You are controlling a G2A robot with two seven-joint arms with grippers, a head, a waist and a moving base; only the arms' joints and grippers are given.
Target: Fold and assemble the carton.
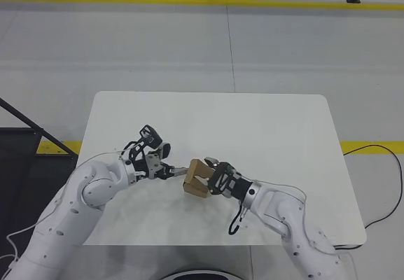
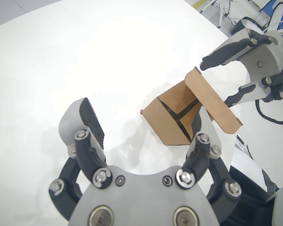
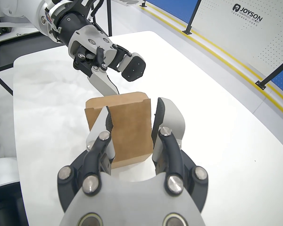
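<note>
Off table (image 1: 279, 126), carton (image 1: 197, 180) open toward left tool (image 3: 123, 79)

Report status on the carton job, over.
Left gripper open, just short of carton. Right gripper closed on carton, holding it. Carton off table, part-assembled, one flap open.

Carton (image 1: 196, 180) (image 2: 176, 118) (image 3: 129, 128) – small brown corrugated cardboard box, partly assembled, not closed. It sits lower centre in the top view, held above the white table (image 1: 272, 133), turned on its side. Left wrist view: right of frame centre, open end toward the camera, dark seams visible between the inner panels. One long flap (image 2: 211, 99) sticks out toward the upper right, unfolded. Right wrist view: centre frame – a plain brown panel standing up, top corners rounded.
</note>
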